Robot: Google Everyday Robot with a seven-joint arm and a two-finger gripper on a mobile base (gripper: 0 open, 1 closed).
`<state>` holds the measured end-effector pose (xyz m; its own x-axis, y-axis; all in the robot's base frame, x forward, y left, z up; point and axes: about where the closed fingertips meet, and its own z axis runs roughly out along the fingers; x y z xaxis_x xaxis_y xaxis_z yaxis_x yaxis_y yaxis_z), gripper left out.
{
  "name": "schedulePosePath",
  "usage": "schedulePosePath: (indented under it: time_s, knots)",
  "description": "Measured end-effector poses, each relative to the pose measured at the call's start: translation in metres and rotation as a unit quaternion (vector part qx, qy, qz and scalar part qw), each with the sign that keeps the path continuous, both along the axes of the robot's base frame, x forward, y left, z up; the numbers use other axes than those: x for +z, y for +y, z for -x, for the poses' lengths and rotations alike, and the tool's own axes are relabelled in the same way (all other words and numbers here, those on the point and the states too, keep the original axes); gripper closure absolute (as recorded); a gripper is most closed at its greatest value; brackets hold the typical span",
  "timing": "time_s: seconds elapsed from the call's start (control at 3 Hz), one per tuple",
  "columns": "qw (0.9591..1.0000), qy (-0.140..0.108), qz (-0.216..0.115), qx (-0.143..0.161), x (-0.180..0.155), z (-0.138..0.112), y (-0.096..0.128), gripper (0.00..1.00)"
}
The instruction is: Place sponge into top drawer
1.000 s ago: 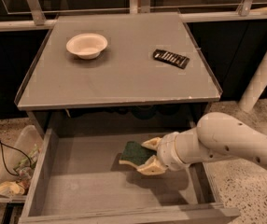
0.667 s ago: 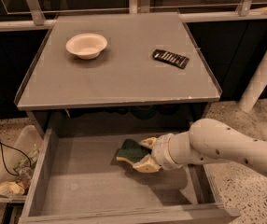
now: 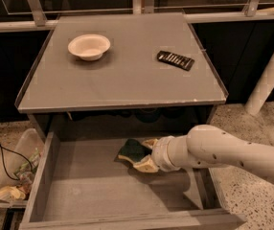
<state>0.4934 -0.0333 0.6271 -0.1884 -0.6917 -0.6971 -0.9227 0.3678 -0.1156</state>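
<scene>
here the top drawer (image 3: 89, 190) stands pulled out below the worktop (image 3: 127, 80). it is a wide, shallow grey box with a flat bottom and low side walls. inside it, toward the back and right of the middle, is the sponge (image 3: 131, 150), a wavy-edged block with a dark green upper face and pale yellow foam showing along its lower edge. whether it touches the drawer bottom i cannot tell.

on the matte grey worktop sits a round, shallow white bowl (image 3: 89, 46) at the back left. a flat black ribbed packet (image 3: 175, 60) lies at the back right, well apart from the bowl.

the gripper (image 3: 144, 154) is down inside the drawer, its tan fingers (image 3: 145, 165) opening to let go of the sponge from the sponge's right side, one toward the back and one toward the front. the thick, smooth, off-white arm (image 3: 223, 150) comes in from the right edge, crosses above the drawer's right wall and runs leftward, sloping slightly down to a ringed wrist.
</scene>
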Motion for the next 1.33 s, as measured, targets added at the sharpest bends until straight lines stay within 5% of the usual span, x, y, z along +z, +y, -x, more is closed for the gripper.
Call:
schedulePosePath:
  time_s: [1.0,1.33]
  knots:
    - [1.0000,0.000,0.000,0.000,0.0000,0.0000,0.0001,0.12]
    - [1.0000,0.000,0.000,0.000,0.0000,0.0000,0.0001,0.00]
